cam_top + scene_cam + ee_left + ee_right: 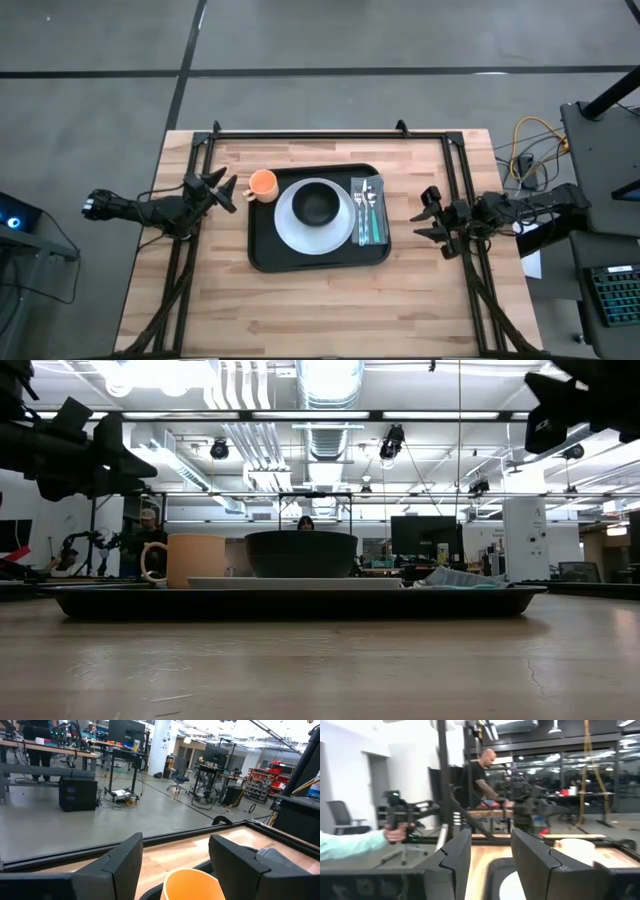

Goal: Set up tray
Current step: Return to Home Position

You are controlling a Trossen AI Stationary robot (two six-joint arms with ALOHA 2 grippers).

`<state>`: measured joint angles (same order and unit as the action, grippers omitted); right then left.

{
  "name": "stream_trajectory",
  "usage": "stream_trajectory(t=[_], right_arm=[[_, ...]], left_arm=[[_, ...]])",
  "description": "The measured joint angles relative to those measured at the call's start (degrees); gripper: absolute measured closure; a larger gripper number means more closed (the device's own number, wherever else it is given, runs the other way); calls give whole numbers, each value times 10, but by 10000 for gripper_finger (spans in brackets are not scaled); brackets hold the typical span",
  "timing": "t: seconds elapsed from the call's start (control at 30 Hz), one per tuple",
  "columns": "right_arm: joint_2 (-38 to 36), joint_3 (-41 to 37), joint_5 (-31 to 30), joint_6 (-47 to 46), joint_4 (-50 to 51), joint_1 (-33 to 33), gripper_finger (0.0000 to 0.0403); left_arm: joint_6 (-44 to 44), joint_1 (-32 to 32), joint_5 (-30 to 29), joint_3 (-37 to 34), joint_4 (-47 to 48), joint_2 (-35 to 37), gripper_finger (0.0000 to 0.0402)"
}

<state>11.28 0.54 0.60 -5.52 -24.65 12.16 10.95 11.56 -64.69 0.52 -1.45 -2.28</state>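
Observation:
The black tray [266, 250] lies mid-table. On it rest a white plate [290, 228] with a dark bowl [318, 204], an orange cup [262, 184] at the far left corner, and cutlery on a grey napkin [368, 212] along the right side. My left gripper [226, 190] is open, just left of the cup and raised above it [105, 460]; in its wrist view the cup [192, 884] shows below the gap [175, 857]. My right gripper [428, 216] is open and raised right of the tray [492, 851].
A black metal frame [330, 134] borders the far, left and right sides of the wooden table [330, 310], which shows bare wood nearer than the tray. People stand in the room beyond [482, 775]. Cables and a keyboard lie off the right edge [610, 290].

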Motion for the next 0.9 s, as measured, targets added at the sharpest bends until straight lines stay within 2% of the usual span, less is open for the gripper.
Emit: stream_trajectory(t=[0.13, 0.23, 0.33, 0.53, 0.7, 0.83, 0.9], right_arm=[[-2, 0, -2, 3, -2, 44, 275], [-2, 0, -32, 15, -1, 91, 275], [-2, 0, -107, 39, 7, 138, 275], [-2, 0, -329, 32, 62, 188, 275], [0, 0, -387, -6, 115, 188, 275], [1, 0, -459, -70, 185, 188, 275], [1, 0, -469, -89, 208, 188, 275]], left_arm=[[-1, 0, 0, 0, 0, 0, 194], [0, 0, 0, 0, 0, 0, 194], [0, 0, 0, 0, 1, 0, 194], [0, 0, -3, 1, 2, 0, 194], [1, 0, -4, 1, 2, 0, 194], [1, 0, -4, 1, 2, 0, 194], [1, 0, -4, 1, 2, 0, 194]])
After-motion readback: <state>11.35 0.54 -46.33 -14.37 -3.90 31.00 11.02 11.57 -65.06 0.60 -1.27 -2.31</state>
